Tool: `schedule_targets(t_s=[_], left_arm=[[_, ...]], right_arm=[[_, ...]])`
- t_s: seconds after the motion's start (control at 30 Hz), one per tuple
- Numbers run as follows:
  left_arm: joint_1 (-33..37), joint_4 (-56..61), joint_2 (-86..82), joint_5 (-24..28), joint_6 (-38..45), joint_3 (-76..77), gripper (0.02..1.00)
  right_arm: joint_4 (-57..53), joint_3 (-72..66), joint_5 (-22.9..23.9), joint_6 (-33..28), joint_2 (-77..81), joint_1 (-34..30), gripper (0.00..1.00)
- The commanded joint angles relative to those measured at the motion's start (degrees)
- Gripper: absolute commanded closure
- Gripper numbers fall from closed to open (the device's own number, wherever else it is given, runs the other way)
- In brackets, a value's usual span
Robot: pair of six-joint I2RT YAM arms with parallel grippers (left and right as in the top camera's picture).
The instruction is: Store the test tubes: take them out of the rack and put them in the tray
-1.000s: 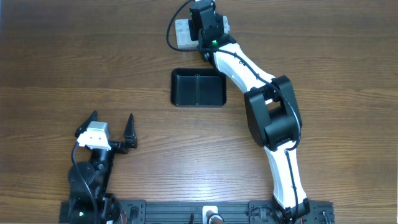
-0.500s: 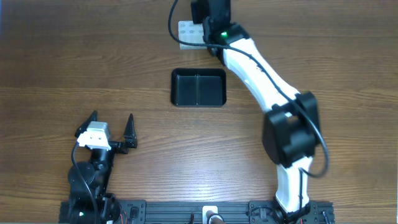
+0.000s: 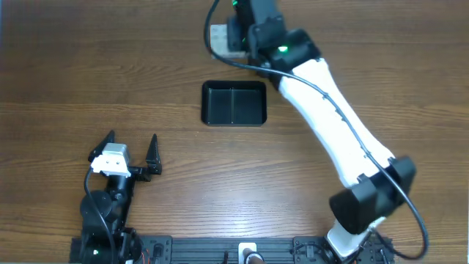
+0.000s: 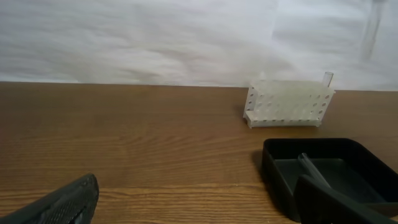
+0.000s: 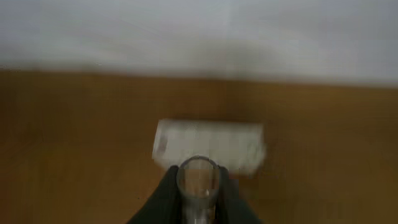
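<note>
Glass tube (image 5: 198, 174): clamped in the jaws of my right gripper (image 5: 198, 186), above the white rack (image 5: 208, 144).
Idle side: left gripper (image 3: 132, 139), jaws apart, well away from the tray (image 3: 234, 122).
Risk: smooth glass may slip, or tilt and strike the tray's rim.

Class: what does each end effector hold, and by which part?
Right end effector: a test tube, gripped just below its open rim. Left end effector: open, holding nothing.
</note>
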Motion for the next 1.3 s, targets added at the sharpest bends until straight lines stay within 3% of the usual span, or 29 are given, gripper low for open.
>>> schedule_targets(t_s=[0.03, 0.2, 1.07, 1.13, 1.3], left_arm=[[0.4, -0.1, -0.3, 0.7, 0.6, -0.3, 0.018], [0.4, -0.1, -0.3, 0.7, 0.6, -0.3, 0.018], [0.4, -0.1, -0.3, 0.7, 0.6, -0.3, 0.02], [0.4, -0.1, -0.3, 0.7, 0.6, -0.3, 0.018], [0.4, -0.1, -0.3, 0.7, 0.6, -0.3, 0.018]], right_arm=[[-1.8, -1.8, -12.0, 5.1, 7.8, 0.9, 0.888], [-3.1, -1.8, -16.9, 6.3, 14.1, 0.9, 0.906], [-2.1, -1.8, -16.9, 9.3, 25.0, 0.7, 0.879], [-2.1, -1.8, -16.9, 9.3, 25.1, 0.6, 0.862], [-1.8, -1.3, -17.0, 9.3, 25.1, 0.5, 0.671]])
